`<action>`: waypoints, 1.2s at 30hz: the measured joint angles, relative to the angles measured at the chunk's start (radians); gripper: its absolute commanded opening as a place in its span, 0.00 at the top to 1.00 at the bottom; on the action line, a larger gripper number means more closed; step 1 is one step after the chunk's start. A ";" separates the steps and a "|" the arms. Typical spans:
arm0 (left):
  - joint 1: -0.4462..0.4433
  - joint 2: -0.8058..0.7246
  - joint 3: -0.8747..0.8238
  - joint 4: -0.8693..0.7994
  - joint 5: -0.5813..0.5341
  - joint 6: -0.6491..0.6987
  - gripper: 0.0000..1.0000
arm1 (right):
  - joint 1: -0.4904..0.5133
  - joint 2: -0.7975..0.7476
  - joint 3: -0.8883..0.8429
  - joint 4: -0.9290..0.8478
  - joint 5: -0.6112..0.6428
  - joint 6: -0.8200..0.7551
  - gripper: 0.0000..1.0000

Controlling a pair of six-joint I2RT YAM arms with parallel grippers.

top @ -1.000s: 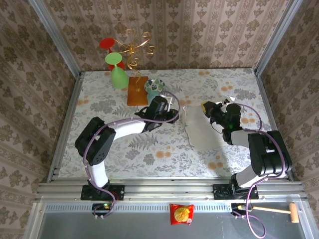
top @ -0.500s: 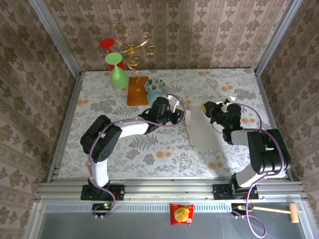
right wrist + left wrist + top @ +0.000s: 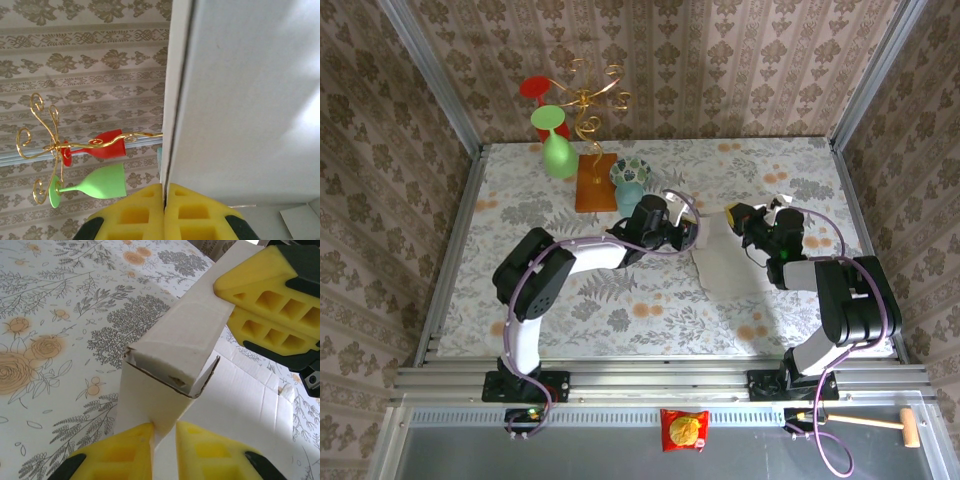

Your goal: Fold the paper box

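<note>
Your left gripper (image 3: 164, 434) is part open at the paper box's raised wall; your right gripper (image 3: 164, 197), fingers pressed together, seems to clamp the box's far edge.

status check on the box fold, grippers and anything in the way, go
Left gripper part open at a raised flap of the paper box; right gripper shut on another panel. One wall up. Teal cup clear of the box.

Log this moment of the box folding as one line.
paper box: partly folded, one panel raised | left tool: part open at that panel | right tool: shut on its far end
</note>
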 measured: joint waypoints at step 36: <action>-0.060 0.132 0.198 -0.102 -0.325 0.105 0.76 | -0.014 0.038 0.033 0.024 0.035 0.009 1.00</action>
